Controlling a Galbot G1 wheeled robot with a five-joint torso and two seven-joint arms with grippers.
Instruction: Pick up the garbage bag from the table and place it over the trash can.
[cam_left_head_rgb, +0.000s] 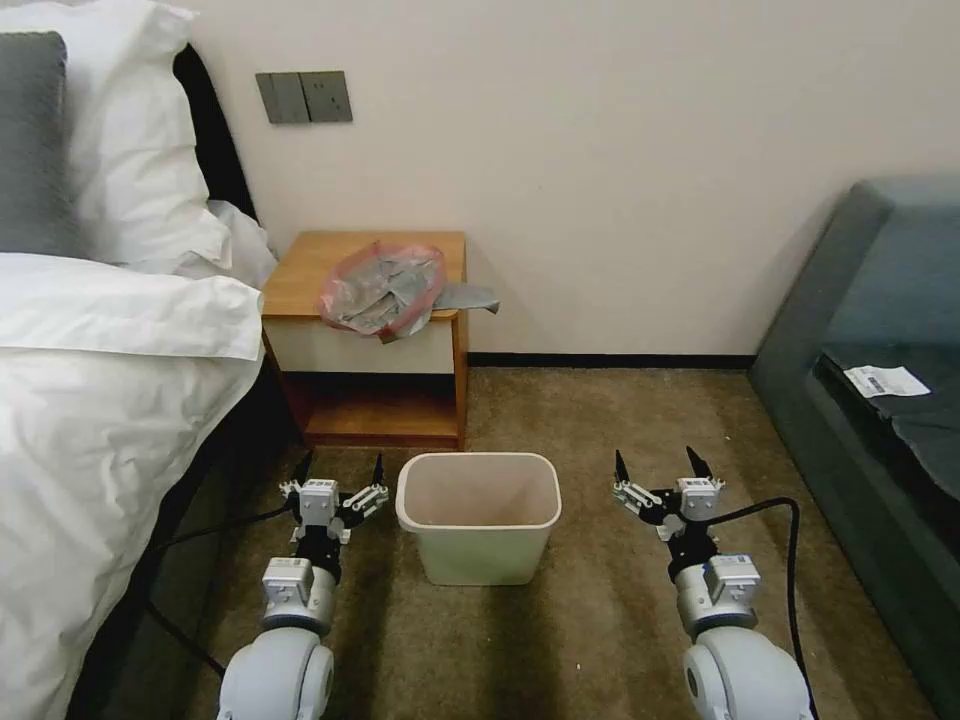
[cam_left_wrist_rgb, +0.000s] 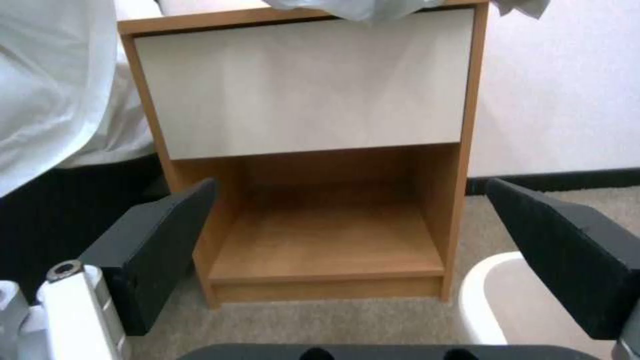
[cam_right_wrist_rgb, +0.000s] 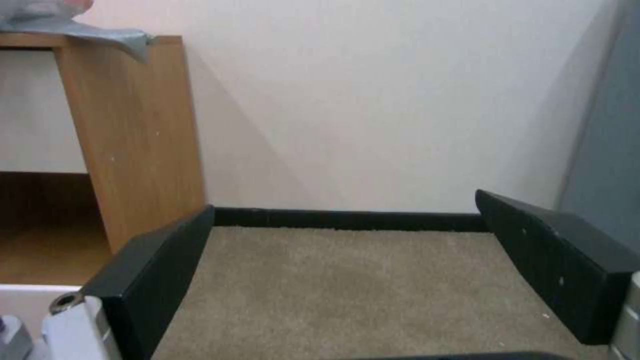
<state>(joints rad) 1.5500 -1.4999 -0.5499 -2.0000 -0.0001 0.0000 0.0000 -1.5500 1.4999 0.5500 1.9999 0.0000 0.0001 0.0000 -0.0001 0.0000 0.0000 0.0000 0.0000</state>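
From my head camera I see the garbage bag lying crumpled on top of the table, toward its front right part, with its pink-red band showing around the mouth and a grey flap hanging past the table's right edge. A bit of the bag also droops over the front edge above the white drawer front. The trash can stands upright on the carpet just in front of the table, its mouth bare. My left gripper hovers low over the carpet just left of the trash can, fingers spread wide and holding nothing; its wrist camera looks straight at the table, with the can's cream rim beside one finger. My right gripper hangs at about the same height to the right of the can, a little apart from it, also spread wide and empty, facing the wall and the black baseboard. The bed with white bedding presses against the table's left side.
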